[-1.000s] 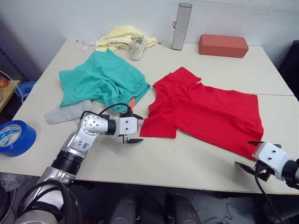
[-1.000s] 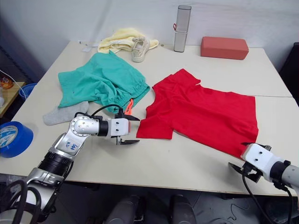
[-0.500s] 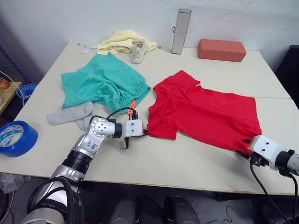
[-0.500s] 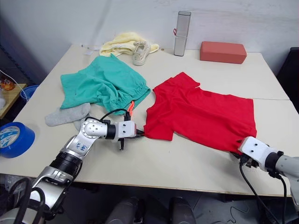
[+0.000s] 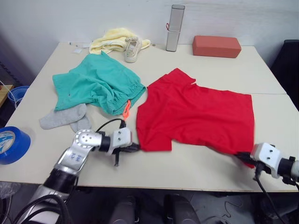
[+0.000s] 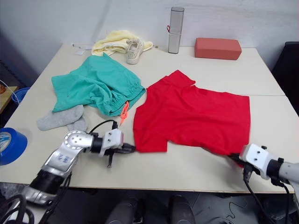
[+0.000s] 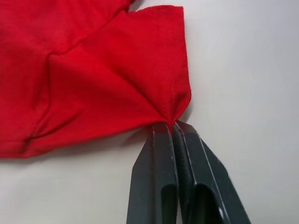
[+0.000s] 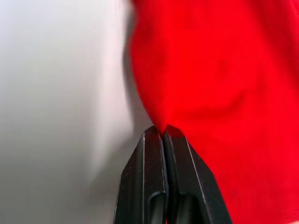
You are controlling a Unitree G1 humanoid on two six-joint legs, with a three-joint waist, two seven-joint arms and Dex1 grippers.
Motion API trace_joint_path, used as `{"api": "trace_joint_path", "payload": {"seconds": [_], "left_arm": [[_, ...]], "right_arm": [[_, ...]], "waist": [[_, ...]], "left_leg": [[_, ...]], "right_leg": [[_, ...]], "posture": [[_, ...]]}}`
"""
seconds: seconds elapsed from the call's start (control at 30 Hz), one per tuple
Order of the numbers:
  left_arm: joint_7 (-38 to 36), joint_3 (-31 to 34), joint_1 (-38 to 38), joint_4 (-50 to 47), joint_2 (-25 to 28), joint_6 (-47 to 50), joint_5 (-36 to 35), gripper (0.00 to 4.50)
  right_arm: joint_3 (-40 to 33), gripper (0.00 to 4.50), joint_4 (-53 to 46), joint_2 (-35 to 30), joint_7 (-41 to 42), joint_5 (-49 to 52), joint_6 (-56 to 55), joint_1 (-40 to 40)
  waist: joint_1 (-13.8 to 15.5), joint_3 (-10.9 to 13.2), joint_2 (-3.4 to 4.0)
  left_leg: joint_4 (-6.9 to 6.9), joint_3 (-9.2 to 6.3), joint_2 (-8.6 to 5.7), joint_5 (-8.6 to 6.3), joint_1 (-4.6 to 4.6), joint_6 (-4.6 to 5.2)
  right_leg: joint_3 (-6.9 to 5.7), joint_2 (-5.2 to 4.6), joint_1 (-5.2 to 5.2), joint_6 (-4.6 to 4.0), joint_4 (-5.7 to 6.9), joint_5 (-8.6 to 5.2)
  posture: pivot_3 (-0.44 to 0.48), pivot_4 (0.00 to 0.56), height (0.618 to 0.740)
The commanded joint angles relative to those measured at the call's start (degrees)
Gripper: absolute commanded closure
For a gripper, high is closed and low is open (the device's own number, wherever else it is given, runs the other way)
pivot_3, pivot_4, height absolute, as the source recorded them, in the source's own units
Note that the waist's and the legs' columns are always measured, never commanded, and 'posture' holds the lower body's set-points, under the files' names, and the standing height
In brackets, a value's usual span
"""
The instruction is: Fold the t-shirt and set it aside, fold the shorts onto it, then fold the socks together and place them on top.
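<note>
The red t-shirt [image 5: 196, 114] lies spread flat across the middle and right of the table. My left gripper [image 5: 134, 147] is shut on its near left corner; the pinched cloth [image 7: 170, 116] puckers at the fingertips. At the t-shirt's near right corner my right gripper [image 5: 240, 156] is shut on the hem [image 8: 161, 123]. The teal shorts [image 5: 96, 81] with an orange drawstring [image 5: 126, 108] lie crumpled at the left. Two grey socks [image 5: 63, 118] rest in front of the shorts.
At the table's back edge sit a pale yellow cloth [image 5: 110, 39], an off-white sneaker [image 5: 131, 49], a tall grey cylinder [image 5: 174, 27] and a red block [image 5: 216, 46]. A blue tape roll [image 5: 10, 144] lies at the near left corner. A black cable [image 5: 108, 123] loops by my left wrist.
Both grippers went from open to shut, each reaching the t-shirt's near edge and pinching a corner. The camera shifted a little.
</note>
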Motion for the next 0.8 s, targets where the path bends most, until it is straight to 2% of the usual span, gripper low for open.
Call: {"api": "trace_joint_path", "payload": {"seconds": [0.03, 0.27, 0.53, 0.8], "left_arm": [[-1.32, 1.42, 4.11, -7.1, 3.14, 2.14, -2.18, 4.5], [0.28, 3.98, 12.28, -16.21, 6.89, 7.67, -5.13, 4.5], [0.5, 6.75, 19.77, -25.31, 10.62, 14.1, -10.45, 4.5], [-3.47, 11.53, 19.1, -25.98, 15.59, 17.66, -17.06, 4.5]], "right_arm": [[-3.39, 4.48, -0.62, -2.26, 4.46, 2.24, -2.33, 3.3], [-4.26, 4.48, 3.76, -2.6, 6.95, 0.98, -7.87, 5.99], [-6.18, 4.48, 4.04, -2.56, 8.87, 1.69, -10.53, 11.17], [-8.7, 4.48, -1.47, -1.53, 11.62, 7.78, -5.97, 17.32]], "waist": [[0.03, 0.02, 0.04], [0.07, 0.06, 0.07], [0.21, 0.06, 0.14], [0.33, 0.12, 0.25]], "left_leg": [[0.01, 0.0, 0.0, -0.02, 0.01, 0.02], [0.0, 0.0, 0.0, -0.08, -0.04, 0.12], [-0.53, 0.01, 0.0, -0.07, -0.03, 0.08], [-0.68, 0.01, 0.0, -0.06, -0.02, 0.04]], "right_leg": [[0.01, 0.0, 0.02, -0.01, -0.02, 0.0], [0.15, -0.01, 0.02, -0.48, -0.25, -0.25], [0.05, 0.0, -0.01, -0.35, -0.65, -0.19], [0.01, 0.0, 0.01, -0.43, -0.8, -0.23]], "posture": [[0.0, 0.15, 0.74], [0.0, 0.15, 0.74], [0.0, 0.15, 0.74], [0.0, 0.15, 0.74]]}}
